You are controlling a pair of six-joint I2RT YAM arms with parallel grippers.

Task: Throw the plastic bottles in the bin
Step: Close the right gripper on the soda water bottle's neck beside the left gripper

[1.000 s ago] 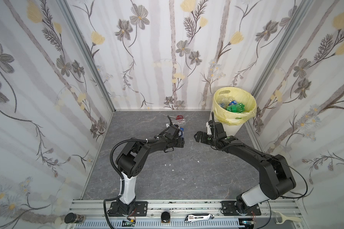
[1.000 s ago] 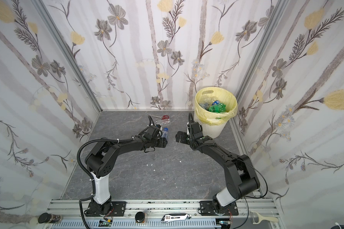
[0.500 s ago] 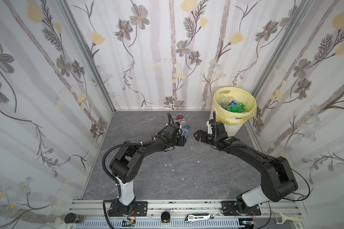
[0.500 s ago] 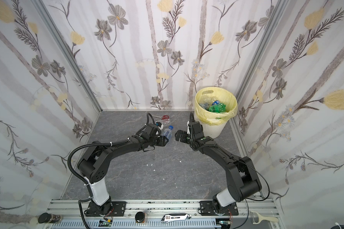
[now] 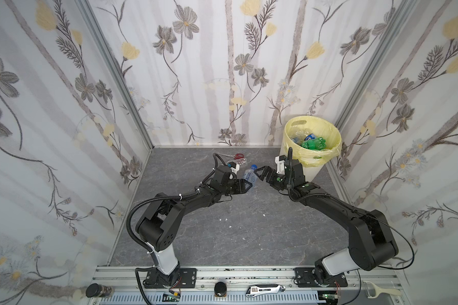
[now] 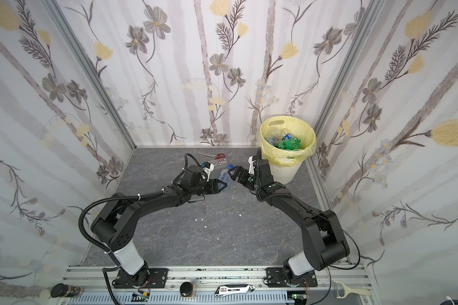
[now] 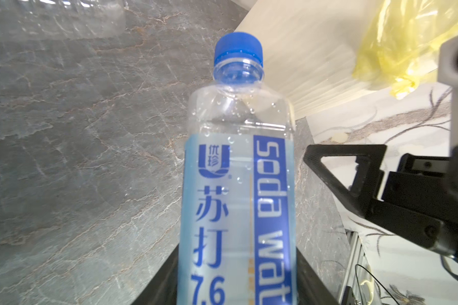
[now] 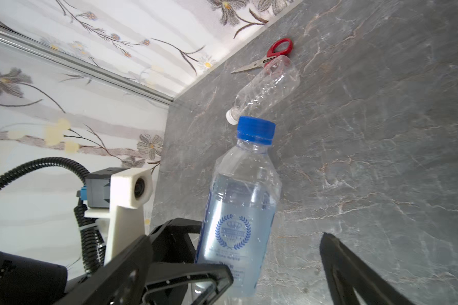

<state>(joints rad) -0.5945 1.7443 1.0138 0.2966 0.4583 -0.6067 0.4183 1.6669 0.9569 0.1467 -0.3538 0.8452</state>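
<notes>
Near the middle of the table's (image 5: 222, 232) far half, the left gripper (image 5: 245, 185) is closed on the blue-capped bottle (image 5: 250, 174), with one finger on each side of the labelled body, as the left wrist view confirms (image 7: 238, 184). The bottle is clear, carries a blue and white label and is held tilted, cap toward the far edge. Whether its base touches the table cannot be determined. The right gripper (image 5: 262, 174) is just beside the bottle on the side facing the bin, with its jaws spread wide and nothing gripped between them. In the right wrist view the bottle (image 8: 241, 211) appears between the two spread fingers. The bin (image 5: 312, 171) stands in the far right corner of the table, lined with a yellow bag. It contains several bottles, including a green bottle (image 5: 313, 144). A clear bottle (image 8: 269, 87) with a white cap lies on its side near the far edge of the table, touching or overlapping the red-handled scissors (image 8: 273, 52), which lie beside it.
</notes>
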